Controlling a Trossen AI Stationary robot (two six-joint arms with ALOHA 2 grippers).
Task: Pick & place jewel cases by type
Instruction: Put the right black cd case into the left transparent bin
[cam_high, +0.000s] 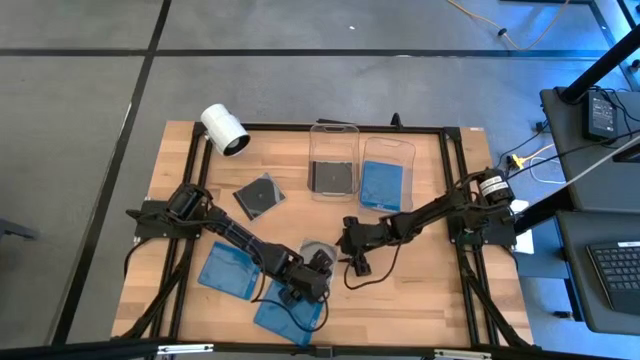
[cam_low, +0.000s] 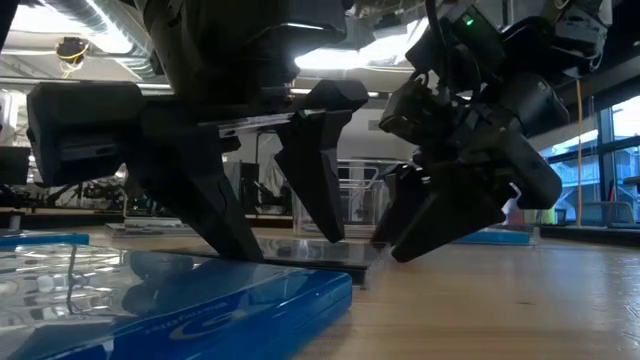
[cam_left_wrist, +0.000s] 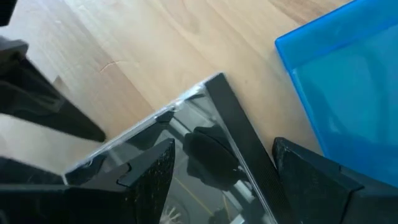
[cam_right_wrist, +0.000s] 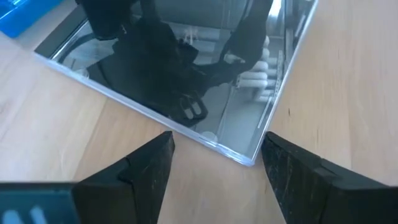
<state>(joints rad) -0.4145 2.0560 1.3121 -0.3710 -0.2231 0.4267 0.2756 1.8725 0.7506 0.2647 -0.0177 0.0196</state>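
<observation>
**Clear-lidded case caught between two open tools**

Wood of the surface (cam_high: 420, 290) carries everything. Two clear tubs (cam_high: 333, 160) at the far edge already hold cases, dark and blue. Blue jewel cases (cam_high: 228, 270) lie near the front. The dark jewel case (cam_left_wrist: 205, 149) rests flat at mid-surface, one edge just beside a blue one. The left tool (cam_high: 318, 268) and right tool (cam_high: 352, 243), both spread and empty, are crowded over it. A collision, or a glancing push sliding the slick case away, is judged likely.
</observation>
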